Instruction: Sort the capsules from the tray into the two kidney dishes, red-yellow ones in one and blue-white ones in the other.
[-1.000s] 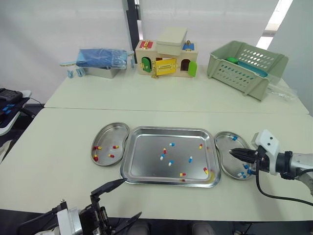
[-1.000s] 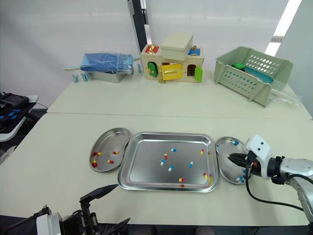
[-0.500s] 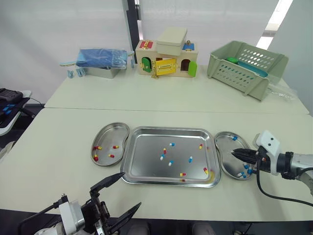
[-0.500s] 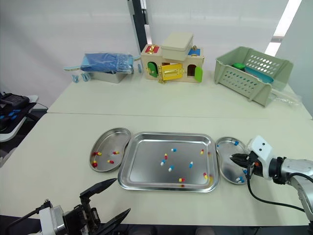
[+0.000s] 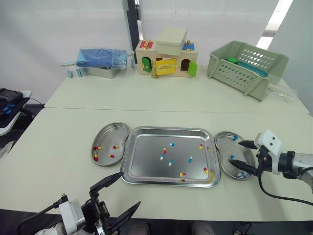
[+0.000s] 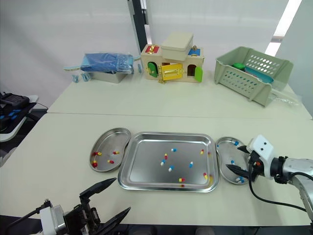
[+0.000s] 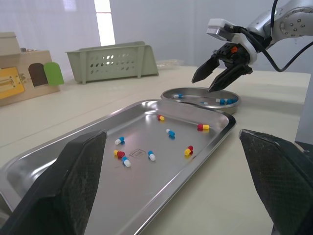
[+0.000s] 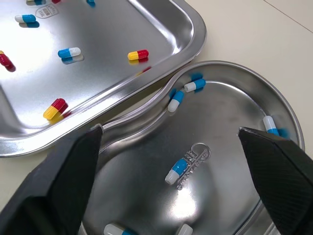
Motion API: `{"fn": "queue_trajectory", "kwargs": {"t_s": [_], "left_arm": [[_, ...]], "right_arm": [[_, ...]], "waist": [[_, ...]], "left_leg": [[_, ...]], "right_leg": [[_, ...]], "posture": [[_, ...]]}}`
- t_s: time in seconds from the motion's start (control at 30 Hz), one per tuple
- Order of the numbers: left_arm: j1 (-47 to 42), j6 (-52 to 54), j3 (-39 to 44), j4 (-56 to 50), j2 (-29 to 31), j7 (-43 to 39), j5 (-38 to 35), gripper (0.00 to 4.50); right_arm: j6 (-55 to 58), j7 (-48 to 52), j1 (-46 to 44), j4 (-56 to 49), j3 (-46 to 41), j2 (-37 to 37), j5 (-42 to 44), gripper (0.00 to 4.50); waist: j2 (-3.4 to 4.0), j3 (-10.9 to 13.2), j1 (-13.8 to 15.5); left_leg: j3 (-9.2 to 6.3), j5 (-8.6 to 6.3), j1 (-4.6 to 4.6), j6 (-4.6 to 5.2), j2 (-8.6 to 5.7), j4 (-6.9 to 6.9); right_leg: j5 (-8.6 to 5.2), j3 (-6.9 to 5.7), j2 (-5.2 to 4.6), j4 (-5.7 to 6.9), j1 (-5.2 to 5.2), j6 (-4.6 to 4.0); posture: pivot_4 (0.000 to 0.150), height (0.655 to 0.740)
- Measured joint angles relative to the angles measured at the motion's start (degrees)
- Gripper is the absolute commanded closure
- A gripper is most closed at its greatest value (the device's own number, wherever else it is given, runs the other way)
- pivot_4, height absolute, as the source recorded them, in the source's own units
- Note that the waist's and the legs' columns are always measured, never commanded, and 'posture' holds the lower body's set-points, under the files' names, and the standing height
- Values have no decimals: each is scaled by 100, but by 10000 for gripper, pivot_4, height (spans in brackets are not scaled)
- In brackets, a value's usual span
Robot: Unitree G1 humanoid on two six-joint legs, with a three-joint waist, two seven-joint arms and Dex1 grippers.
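A steel tray (image 5: 146,164) in the middle of the table holds several loose capsules, blue-white (image 5: 171,144) and red-yellow (image 5: 182,174). The left kidney dish (image 5: 116,132) holds several red-yellow capsules (image 5: 111,155). The right kidney dish (image 5: 225,146) holds blue-white capsules (image 8: 177,170). Over this right dish hangs my right gripper (image 5: 240,155), open with nothing between its fingers; the left wrist view also shows it (image 7: 217,73). My left gripper (image 5: 120,198) stands open and empty at the table's front edge, just in front of the tray's left corner.
Along the far side of the table stand a blue-wrapped metal tin (image 5: 100,61), a wooden toy house box (image 5: 167,58) and a green slotted basket (image 5: 247,61). A black device (image 5: 10,95) sits off the table to the left.
My right gripper has gone from shut to open over the right kidney dish. My left gripper has shifted slightly and stays open.
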Motion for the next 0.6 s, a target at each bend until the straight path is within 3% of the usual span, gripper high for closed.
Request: {"fn": "queue_trajectory", "kwargs": {"t_s": [0.13,0.3,0.43,0.6], "left_arm": [[51,294,78,-105,-26,385,9,0],[-207,1199,954,-235,333,1271,-98,0],[-279,2253,2025,-157,1018,1751,-410,0],[-460,3197,3195,643,1883,1731,-486,0]], "right_arm": [[-320,229,38,141,-338,2,207,196],[-581,559,166,454,-842,-117,424,196],[-942,936,494,1040,-1326,-332,441,196],[-1381,1132,673,1649,-1459,-371,372,196]], "waist": [[0,0,4],[-5,2,9],[-5,3,4],[0,5,-33]], "left_leg": [[-1,0,3,0,0,0],[-5,-1,23,1,0,-2],[-1,-1,33,1,0,-8],[11,-1,43,1,1,-15]], "right_leg": [[0,-2,-1,-1,5,0],[-1,-7,-1,-11,28,1],[-1,-4,-1,-12,31,1],[-1,5,-1,-10,32,1]], "posture": [[1500,7400],[1500,7400],[1500,7400],[1500,7400]]}}
